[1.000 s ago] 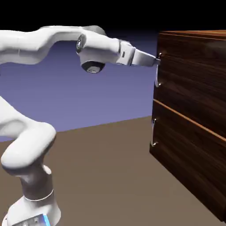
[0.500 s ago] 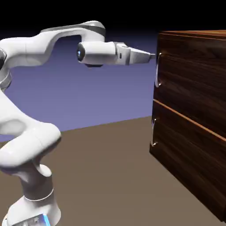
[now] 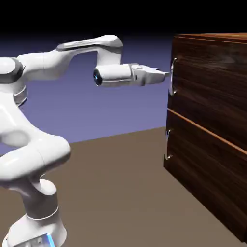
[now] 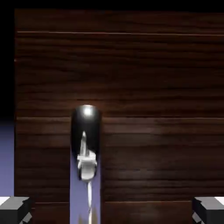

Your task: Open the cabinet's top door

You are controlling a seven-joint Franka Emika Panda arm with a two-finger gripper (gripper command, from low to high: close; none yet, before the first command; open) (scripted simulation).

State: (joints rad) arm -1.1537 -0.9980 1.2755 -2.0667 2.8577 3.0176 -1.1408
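Observation:
The cabinet [image 3: 212, 144] stands at the exterior view's right, a dark wood-grain box. Its top door [image 3: 207, 79] sits flush, with a curved silver handle [image 3: 172, 77] at its left edge. My gripper [image 3: 166, 74] points level at that handle, its tip just short of it. In the hand view the wood of the top door [image 4: 153, 87] fills the picture. The handle [image 4: 86, 140] shows shiny and dark, left of the middle. Both fingertips [image 4: 15, 210] sit far apart at the bottom corners, so my gripper [image 4: 111, 212] is open with nothing between them.
Below a thin lighter seam is the lower panel [image 3: 202, 178] with its own silver handle [image 3: 167, 144]. The brown floor [image 3: 116, 193] stretches between the robot's base and the cabinet.
The hand has dropped from the handle's upper end to about its middle, and the wrist has turned. The door has not moved.

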